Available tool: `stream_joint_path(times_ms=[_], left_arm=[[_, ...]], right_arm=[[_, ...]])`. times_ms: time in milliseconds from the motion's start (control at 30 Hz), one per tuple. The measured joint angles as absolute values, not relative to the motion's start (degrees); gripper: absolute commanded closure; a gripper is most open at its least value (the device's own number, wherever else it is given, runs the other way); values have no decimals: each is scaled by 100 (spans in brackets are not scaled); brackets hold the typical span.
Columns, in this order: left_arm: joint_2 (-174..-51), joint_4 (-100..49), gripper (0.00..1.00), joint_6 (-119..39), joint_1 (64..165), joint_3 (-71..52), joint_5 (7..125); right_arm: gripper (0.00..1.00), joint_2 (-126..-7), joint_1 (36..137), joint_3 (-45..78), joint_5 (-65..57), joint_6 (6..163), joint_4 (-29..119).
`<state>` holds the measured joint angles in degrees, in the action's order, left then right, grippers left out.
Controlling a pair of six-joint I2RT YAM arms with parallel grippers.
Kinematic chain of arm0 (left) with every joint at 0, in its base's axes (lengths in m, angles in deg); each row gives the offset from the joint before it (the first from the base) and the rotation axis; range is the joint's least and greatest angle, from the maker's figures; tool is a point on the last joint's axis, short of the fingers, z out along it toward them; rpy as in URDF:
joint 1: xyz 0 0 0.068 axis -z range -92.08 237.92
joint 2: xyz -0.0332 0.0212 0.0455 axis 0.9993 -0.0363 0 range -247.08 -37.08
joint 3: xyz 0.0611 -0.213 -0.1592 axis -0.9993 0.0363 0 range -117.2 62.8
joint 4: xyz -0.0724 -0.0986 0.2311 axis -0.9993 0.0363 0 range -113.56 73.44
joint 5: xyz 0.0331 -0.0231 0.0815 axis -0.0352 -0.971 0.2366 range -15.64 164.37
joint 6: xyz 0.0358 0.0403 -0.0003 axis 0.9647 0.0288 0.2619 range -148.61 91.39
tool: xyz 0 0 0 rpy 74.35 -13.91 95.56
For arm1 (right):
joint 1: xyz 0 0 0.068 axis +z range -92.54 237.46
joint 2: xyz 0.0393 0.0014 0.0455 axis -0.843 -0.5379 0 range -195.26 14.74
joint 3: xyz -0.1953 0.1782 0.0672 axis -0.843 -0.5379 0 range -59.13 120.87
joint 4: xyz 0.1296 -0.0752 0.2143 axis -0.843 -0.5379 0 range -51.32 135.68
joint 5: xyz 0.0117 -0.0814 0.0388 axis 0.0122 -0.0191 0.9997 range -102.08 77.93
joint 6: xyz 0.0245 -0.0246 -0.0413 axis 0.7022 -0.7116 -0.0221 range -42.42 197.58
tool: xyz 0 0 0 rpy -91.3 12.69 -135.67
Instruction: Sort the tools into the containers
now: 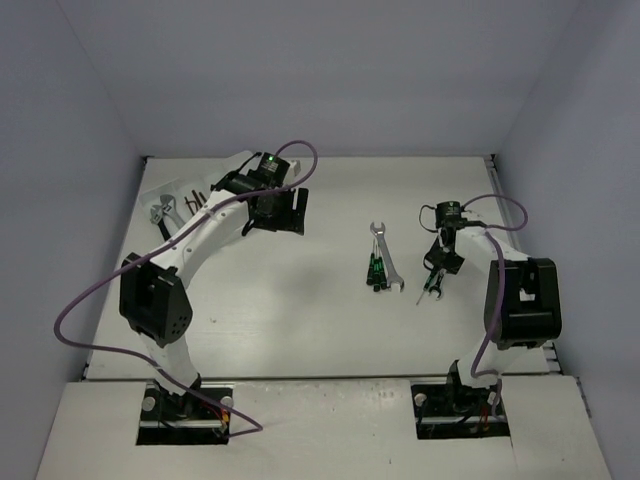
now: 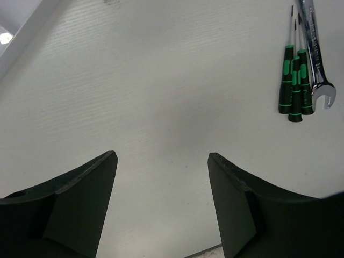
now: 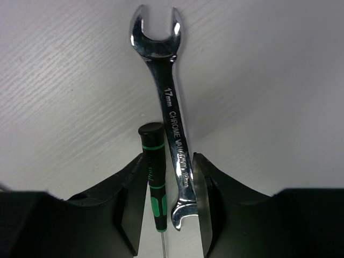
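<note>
Roughly halfway. In tray (image 1: 148, 200): wrenches (image 1: 160, 213), hex keys (image 1: 195, 198). On bench (image 1: 300, 300): loose wrench (image 1: 383, 250), three screwdrivers (image 1: 375, 272). Left fingers (image 2: 80, 204) spread, empty; right fingers (image 3: 123, 204) closing on 17mm wrench (image 3: 171, 107) plus screwdriver (image 3: 153, 156).

Open pincer (image 2: 161, 164) hovers over the white table (image 2: 134, 80); three screwdrivers (image 2: 295, 86) lie beside a wrench (image 2: 317, 54).

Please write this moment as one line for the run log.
left gripper: open, empty | right gripper: closing on wrench and screwdriver | lying on table: three screwdrivers, second wrench
</note>
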<state>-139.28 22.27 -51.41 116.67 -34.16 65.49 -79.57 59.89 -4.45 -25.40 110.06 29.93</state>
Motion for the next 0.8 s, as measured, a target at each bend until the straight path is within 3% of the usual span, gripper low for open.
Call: stream_joint_path(times_ms=[400,800], left_arm=[[-13598,2254,35,-5005,11574,-3144,6328],[-13598,2252,35,-4993,11576,-3146,6150]], right_arm=[[65,-7880,5827,-613,-2271,10894,3472],[68,-6667,5431,-916,-2384,10606,3667]])
